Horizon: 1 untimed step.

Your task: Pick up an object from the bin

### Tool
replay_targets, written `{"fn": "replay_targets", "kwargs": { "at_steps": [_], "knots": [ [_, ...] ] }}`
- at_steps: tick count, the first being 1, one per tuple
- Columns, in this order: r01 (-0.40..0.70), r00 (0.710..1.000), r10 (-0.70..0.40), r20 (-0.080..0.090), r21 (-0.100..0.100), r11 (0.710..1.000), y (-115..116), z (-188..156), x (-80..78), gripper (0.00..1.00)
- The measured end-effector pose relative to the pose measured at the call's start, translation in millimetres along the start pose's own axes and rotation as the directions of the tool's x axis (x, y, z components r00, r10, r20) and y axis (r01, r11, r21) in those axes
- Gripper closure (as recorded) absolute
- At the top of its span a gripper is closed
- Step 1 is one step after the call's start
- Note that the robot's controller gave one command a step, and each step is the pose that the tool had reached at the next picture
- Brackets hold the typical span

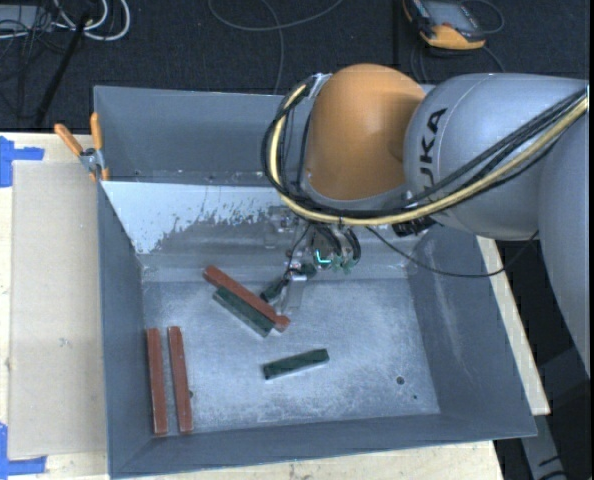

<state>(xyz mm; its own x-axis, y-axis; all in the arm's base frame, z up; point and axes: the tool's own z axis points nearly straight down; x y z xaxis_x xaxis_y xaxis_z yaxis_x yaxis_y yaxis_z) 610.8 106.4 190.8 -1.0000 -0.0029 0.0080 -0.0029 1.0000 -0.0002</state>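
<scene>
In the middle of the grey metal bin (pixel 177 128), the gripper (pixel 285 288) was down low, right at the lower-right end of a reddish-brown flat stick (pixel 235 290) that lay slantwise across the floor. Were the jaws spread or pressed together? That could not be told; the tip was a dark tangle there, and whether it touched the stick could not be told either.

For writing, the silver arm (pixel 497 158) carried black letters reading "UKA" up its side, with the start of the word tucked behind the rounded orange cover (pixel 362 128). That cover hid most of the wrist, and black-and-yellow cables (pixel 517 153) looped round its rim and ran along the arm, which was cut off at the right.

Just beneath the reddish stick, and touching it, lay a dark green flat stick (pixel 239 313), partly covered. A second dark green bar (pixel 295 363) sat apart, nearer the front wall. Over at the left, a pair of reddish-brown flat sticks (pixel 157 380) lay side by side, well apart from the gripper.

The bin floor was scuffed and speckled, and its sloped back wall showed pale scratches. Beyond the bin lay a dark carpeted floor (pixel 277 28) with loose cords (pixel 107 8) and an orange-and-black device (pixel 447 26), too small to identify.
</scene>
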Motion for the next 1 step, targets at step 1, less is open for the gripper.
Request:
{"fn": "replay_targets", "kwargs": {
  "at_steps": [1],
  "knots": [
    [0.064,0.998,-0.064,0.0,0.001,0.998,-30.3,126.0,5.9,0.0]
  ]
}}
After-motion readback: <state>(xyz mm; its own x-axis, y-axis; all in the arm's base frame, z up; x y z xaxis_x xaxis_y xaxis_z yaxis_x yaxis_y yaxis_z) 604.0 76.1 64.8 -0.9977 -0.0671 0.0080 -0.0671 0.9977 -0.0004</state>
